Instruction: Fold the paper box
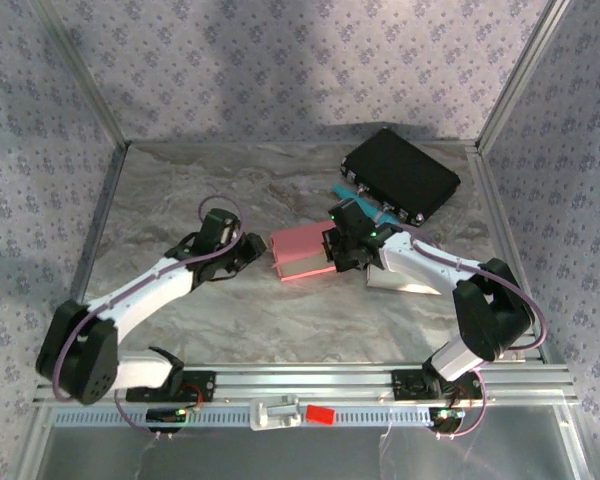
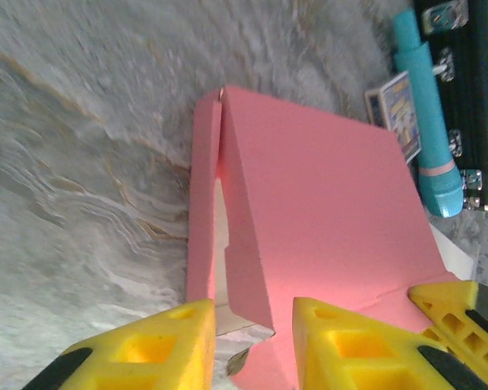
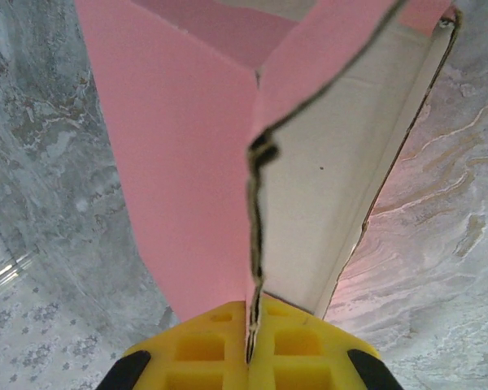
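While the paper box (image 1: 302,255) lay pink and part-folded at the middle of the table (image 1: 200,300), between the two arms, I recorded the right jaws pinched shut on the edge of one flap. The left jaws stood partly open close by the box's opposite edge, not visibly clamping it.

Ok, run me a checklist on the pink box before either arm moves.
1. Right gripper clamped on the pink box wall edge: ok.
2. Left gripper jaws open, close by the box's near panel: ok.
3. Left fingers touching that panel: cannot tell.
4. Box resting on the table: ok.
5. Teal tube and black case apart from the box: ok.
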